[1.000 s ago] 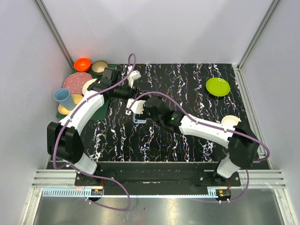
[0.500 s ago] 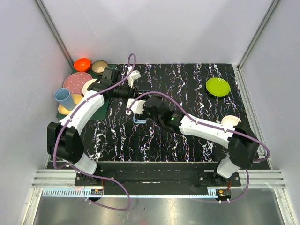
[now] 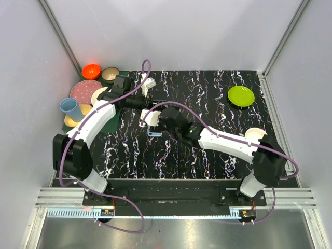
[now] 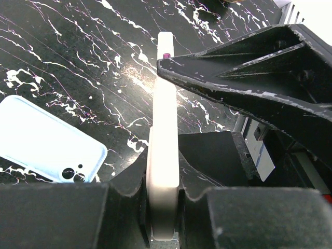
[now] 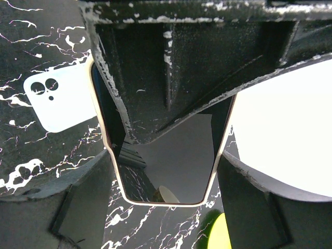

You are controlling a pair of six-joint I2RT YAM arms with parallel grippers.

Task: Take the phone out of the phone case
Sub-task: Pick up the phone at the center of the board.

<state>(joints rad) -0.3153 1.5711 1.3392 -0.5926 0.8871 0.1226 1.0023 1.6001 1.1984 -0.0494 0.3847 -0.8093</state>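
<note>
Pinches the cream-rimmed phone by its thin edge with the left gripper, jaws narrowed down to the slab's thickness, dark screen turned toward the right wrist. Spans the same phone across its width with the right gripper, jaws wide and the handset filling the gap from one finger to the other. Shows the pale blue phone case flat on the black marbled table, below and left of the left fingers, apart from the phone.

White-shelled left arm and right arm, black joints, looping purple cables, scuffed black jaws.
</note>
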